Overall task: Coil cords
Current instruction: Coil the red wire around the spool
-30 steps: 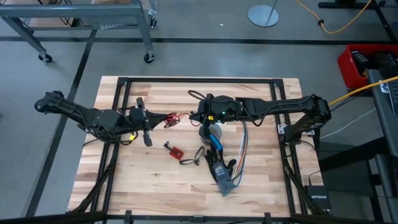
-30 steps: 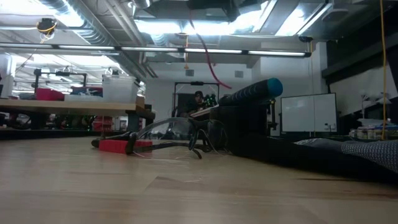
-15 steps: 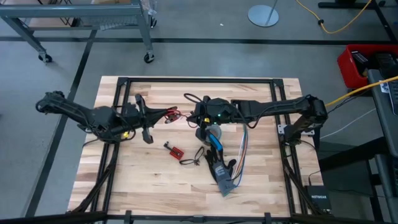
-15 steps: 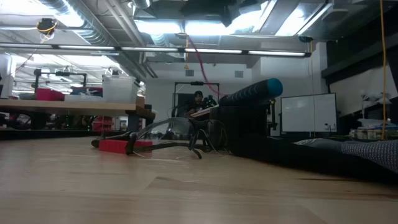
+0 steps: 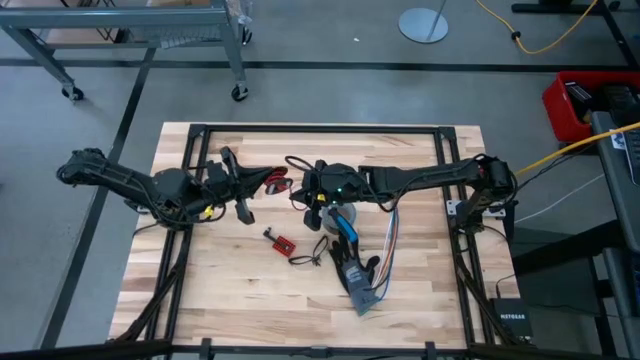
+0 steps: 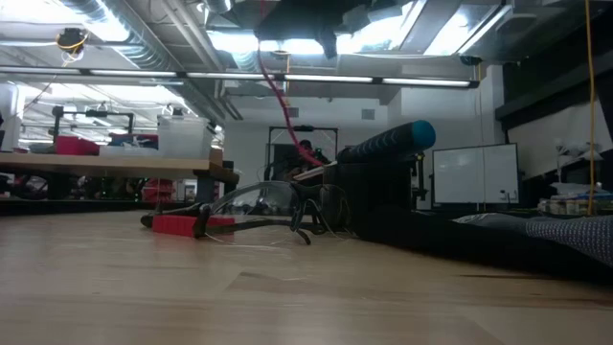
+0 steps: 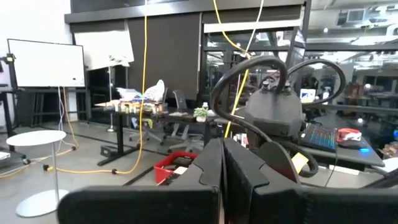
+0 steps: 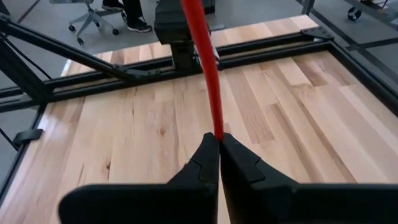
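Observation:
The cords, one red (image 8: 208, 74) and one black, hang in the air over the middle of the table between my two grippers. In the high view the red stretch (image 5: 278, 183) spans the short gap between them. Black loops (image 7: 249, 68) curl around my right arm's wrist, and one arcs up beside it (image 5: 296, 162). My left gripper (image 5: 262, 182) (image 7: 222, 146) is shut and points toward the right arm. My right gripper (image 5: 300, 190) (image 8: 219, 140) is shut on the red cord. The low view shows the red cord (image 6: 278, 96) hanging from a dark gripper at the top. My left gripper is shut at one end of the red stretch (image 5: 272, 182), coming level from the table's left. Its own fingers hide the place of contact. My right gripper pinches the red cord (image 8: 216, 127) between its two fingertips. It comes from the table's right, slanting down. The cord runs straight from the fingertips toward the left gripper (image 8: 180, 31), clear of the table.
Below the right arm lie a grey tape roll (image 5: 346, 212), a blue-handled tool (image 5: 343, 230), multicoloured ribbon wires (image 5: 390, 235) and a grey glove (image 5: 358, 288). A small red board (image 5: 283, 241) with a short black wire lies near the centre. A black frame (image 5: 200, 130) borders the table.
My right gripper has moved toward the table's left and downward, closing the gap to the left gripper. My left gripper has tipped its fingers upward. The red cord between them has shortened in span; in the low view it has shifted left and hangs more steeply.

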Robot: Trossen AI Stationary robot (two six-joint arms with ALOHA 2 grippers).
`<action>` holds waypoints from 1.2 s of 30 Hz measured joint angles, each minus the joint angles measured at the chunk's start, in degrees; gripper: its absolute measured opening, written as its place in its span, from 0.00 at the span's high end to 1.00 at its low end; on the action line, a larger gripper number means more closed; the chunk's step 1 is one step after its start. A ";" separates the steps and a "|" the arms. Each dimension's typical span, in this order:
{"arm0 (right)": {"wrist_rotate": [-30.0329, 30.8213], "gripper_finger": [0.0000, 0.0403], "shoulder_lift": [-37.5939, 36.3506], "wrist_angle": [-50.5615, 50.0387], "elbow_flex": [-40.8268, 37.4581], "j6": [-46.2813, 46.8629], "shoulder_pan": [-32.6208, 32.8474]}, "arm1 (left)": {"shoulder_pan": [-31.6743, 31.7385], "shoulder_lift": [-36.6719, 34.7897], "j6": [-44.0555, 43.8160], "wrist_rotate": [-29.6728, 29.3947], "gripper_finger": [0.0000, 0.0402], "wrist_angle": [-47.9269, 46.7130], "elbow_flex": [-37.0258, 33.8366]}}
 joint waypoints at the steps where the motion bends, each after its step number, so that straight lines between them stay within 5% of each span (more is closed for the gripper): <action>1: -0.04 0.97 0.04 -0.07 -0.02 0.00 0.00 | 0.00 -0.03 0.01 -0.02 1.00 0.00 0.00; 16: -0.11 0.81 0.09 -2.20 -0.07 0.00 -0.02 | -0.02 -0.29 0.22 0.10 1.00 1.51 0.00; 36: -0.13 0.81 0.28 -4.59 -0.08 0.00 -0.02 | -0.02 -0.29 6.15 0.01 1.00 8.72 0.00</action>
